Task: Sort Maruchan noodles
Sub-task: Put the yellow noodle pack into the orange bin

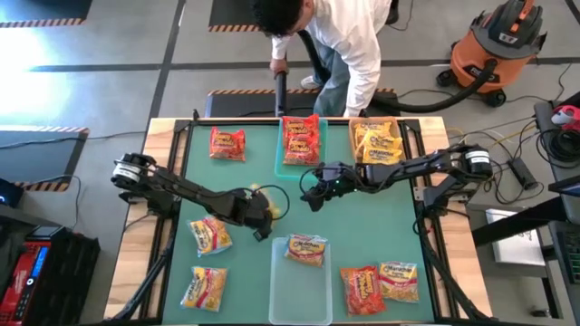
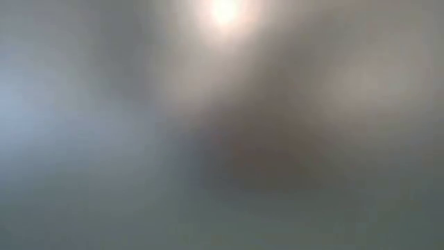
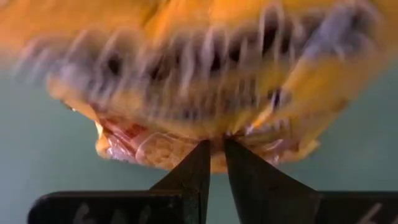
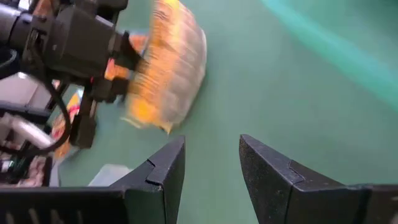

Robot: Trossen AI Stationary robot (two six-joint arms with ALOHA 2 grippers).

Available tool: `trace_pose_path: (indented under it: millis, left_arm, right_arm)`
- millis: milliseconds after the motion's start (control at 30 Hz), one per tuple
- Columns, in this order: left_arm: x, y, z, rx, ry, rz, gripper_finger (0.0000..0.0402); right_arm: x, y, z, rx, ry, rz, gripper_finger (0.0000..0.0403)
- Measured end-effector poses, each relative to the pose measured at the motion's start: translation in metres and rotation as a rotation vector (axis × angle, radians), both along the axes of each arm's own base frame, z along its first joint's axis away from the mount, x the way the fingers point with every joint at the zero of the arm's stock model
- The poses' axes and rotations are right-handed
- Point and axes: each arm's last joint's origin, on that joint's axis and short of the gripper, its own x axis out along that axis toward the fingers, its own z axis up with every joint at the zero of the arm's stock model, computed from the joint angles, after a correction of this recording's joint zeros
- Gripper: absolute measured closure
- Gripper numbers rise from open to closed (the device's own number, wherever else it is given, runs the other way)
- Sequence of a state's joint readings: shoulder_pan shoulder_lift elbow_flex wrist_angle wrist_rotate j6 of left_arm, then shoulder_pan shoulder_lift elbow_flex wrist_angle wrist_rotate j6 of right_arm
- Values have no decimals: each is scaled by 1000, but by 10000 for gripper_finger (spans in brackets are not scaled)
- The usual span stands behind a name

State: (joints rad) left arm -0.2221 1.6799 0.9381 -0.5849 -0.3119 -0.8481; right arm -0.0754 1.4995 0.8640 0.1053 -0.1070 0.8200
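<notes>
I have the left pincer (image 1: 263, 206) out over the middle of the green tabletop (image 1: 362, 235), and its fingers are pinched tight on the edge of a yellow noodle packet (image 3: 205, 81), which hangs from the tips above the mat; in the left wrist view the packet fills most of the picture, smeared, with its crimped edge right at the two dark fingertips (image 3: 202, 163). From the right wrist view I see the same packet (image 4: 166, 65) dangling off the left arm's end, tilted and clear of the mat. The right pincer (image 1: 315, 192) sits near the middle too, just in front of the teal bin (image 1: 279, 154), its fingers partly apart with nothing between them; the right wrist view shows bare green mat in the gap. The other noodles are spread about: a red packet (image 1: 227, 143) lies loose at the far left of the mat, red packets (image 1: 301, 138) are piled in the teal bin, yellow packets (image 1: 378, 142) fill the tan bin (image 1: 353, 136) beside it, and one yellow-orange packet (image 1: 306, 249) lies in the clear bin (image 1: 299, 294) at the near edge. Two more packets (image 1: 210, 234) (image 1: 204, 288) lie on the near left, and a red packet (image 1: 362, 288) and a yellow packet (image 1: 399, 279) touch each other on the near right. A person in a white shirt (image 1: 344, 36) bends over beyond the far edge. The low view gives me only blur.
</notes>
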Motion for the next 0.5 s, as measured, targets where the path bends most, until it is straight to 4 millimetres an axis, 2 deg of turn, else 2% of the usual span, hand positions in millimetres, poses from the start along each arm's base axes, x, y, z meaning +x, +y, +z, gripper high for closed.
trace_pose_path:
  millis: [233, 500]
  left_arm:
    - [10, -3, -8, -3, -69, 0, 364]
    - [20, -4, -30, 55, -60, 44, 364]
  right_arm:
    - [21, 6, -9, 22, -2, 45, 264]
    - [50, 6, 0, -7, -37, 103, 264]
